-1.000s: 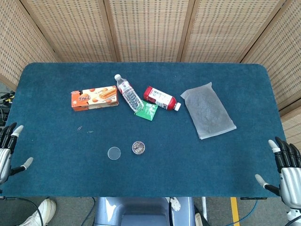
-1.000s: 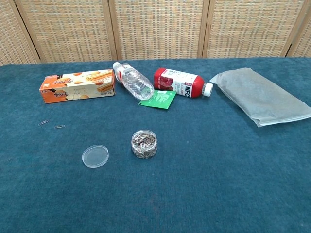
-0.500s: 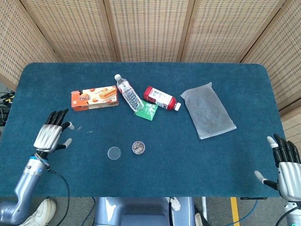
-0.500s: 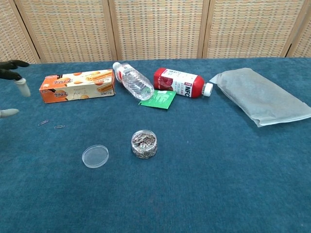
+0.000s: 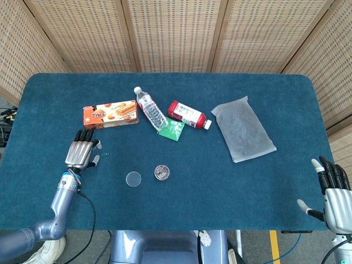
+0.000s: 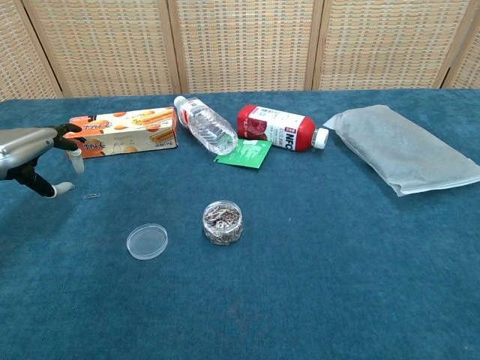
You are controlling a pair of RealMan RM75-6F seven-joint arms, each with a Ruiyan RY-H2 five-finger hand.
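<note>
Blue cloth covers the table point(image 5: 264, 198). The left hand point(image 5: 81, 153), fingers spread and holding nothing, hovers near the left edge over a loose paper clip point(image 6: 91, 196), just before the orange biscuit box point(image 5: 110, 114). The right hand point(image 5: 332, 193) rests splayed and empty off the right front corner. A red bottle point(image 6: 279, 128) reads "NFC".

two small metal paper clips lie loose and flat on the blue cloth, side by side at about eight o'clock from the table's middle, just at six o'clock of an orange box. one paper clip point(image 6: 92, 196) shows plainly as a thin silver loop. the other clip, just at its nine o'clock, is hidden under the fingers point(image 6: 66, 186) hovering over that spot.
</note>
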